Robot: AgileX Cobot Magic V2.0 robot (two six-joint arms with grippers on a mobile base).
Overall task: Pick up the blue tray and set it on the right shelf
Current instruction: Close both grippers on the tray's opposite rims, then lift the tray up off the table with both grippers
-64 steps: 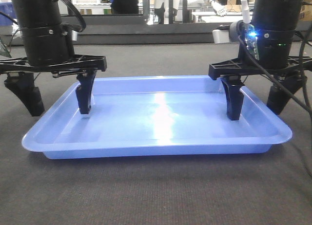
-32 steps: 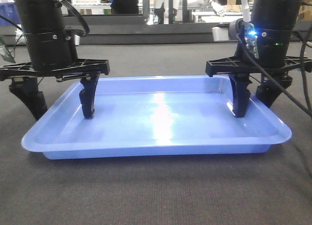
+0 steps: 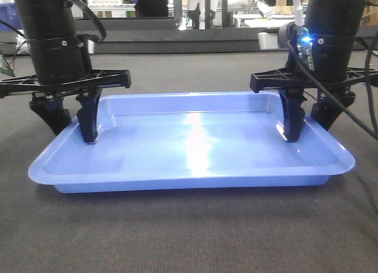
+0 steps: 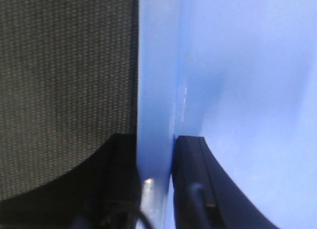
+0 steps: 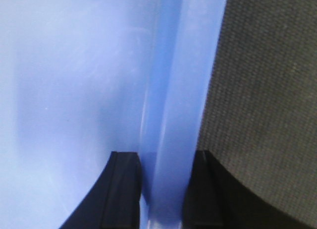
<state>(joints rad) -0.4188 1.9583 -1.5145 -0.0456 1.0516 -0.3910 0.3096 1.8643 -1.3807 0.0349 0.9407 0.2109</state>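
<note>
The blue tray (image 3: 195, 143) lies flat on a dark grey woven surface, in the middle of the front view. My left gripper (image 3: 72, 124) straddles its left rim, one finger inside the tray and one outside. In the left wrist view the left gripper (image 4: 156, 184) is shut on the blue tray's rim (image 4: 156, 90). My right gripper (image 3: 310, 122) straddles the right rim in the same way. The right wrist view has the right gripper (image 5: 166, 192) shut on that rim (image 5: 185, 80). The right shelf is out of view.
The grey woven surface (image 3: 189, 231) stretches round the tray on all sides. A dark ledge (image 3: 189, 39) runs along the back, with white tables and equipment behind it. A black cable (image 3: 366, 125) hangs beside the right arm.
The left gripper's inner finger slid left to the tray's left wall and the jaws closed on the rim. The right gripper closed on the right rim earlier and has held still since.
</note>
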